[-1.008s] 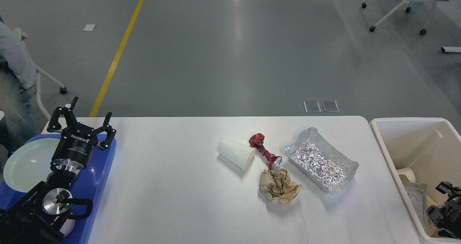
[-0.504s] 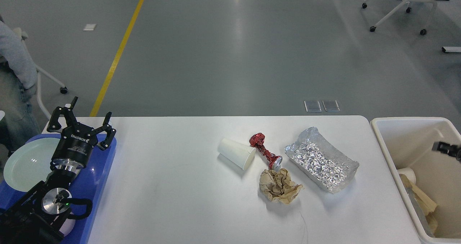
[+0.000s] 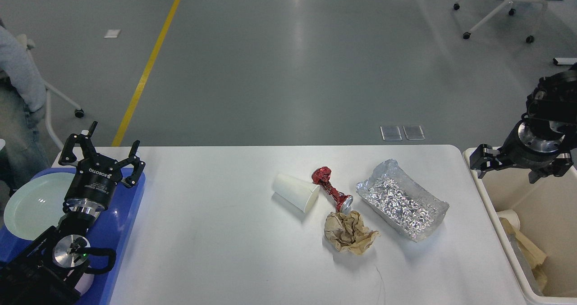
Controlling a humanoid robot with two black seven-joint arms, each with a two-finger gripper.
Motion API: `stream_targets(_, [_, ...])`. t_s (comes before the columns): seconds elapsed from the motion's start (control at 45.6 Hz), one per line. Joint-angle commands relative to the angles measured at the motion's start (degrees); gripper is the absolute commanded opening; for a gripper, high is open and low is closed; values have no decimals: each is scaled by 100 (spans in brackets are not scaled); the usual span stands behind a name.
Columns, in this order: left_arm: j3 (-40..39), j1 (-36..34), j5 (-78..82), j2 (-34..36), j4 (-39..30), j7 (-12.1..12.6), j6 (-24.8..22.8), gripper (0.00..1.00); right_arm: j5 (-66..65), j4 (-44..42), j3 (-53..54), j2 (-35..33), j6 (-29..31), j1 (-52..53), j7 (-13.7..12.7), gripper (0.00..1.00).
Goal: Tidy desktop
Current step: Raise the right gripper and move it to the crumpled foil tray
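Glossy grey floor (image 3: 288,61), yellow line (image 3: 148,64)

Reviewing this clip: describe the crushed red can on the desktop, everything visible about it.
The crushed red can is shiny red metal, twisted thin at its waist, lying on its side on the white desktop. Its crumpled red end points away from the robot; its silver end faces the near edge and meets the crumpled brown paper. The tipped white paper cup touches its left side. The clear plastic bag with silver foil lies just to its right.

The desktop (image 3: 216,233) is plain white; on it lie a white paper cup (image 3: 296,191), a red and silver crushed can (image 3: 331,188), a tan crumpled paper (image 3: 349,232) and a clear plastic bag with shiny silver foil; far left, a blue tray (image 3: 118,224) holds a pale green plate (image 3: 31,206); right, a cream bin (image 3: 496,206)
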Motion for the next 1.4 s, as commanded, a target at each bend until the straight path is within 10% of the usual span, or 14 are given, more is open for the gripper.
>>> stream_targets(0.0, [0, 5, 0, 1, 0, 0, -7, 96, 864, 1626, -243, 396, 903, 2979, -16, 100])
stream_targets(0.307, [9, 5, 0, 1, 0, 0, 2, 96, 1946, 2515, -190, 1029, 982, 4906, -7, 100])
stream_targets(0.964, [0, 5, 0, 1, 0, 0, -7, 96, 2105, 2463, -251, 1232, 816, 4213, -16, 100])
stream_targets(1.381, [0, 5, 0, 1, 0, 0, -7, 96, 2114, 1769, -392, 1109, -1531, 1217, -16, 100])
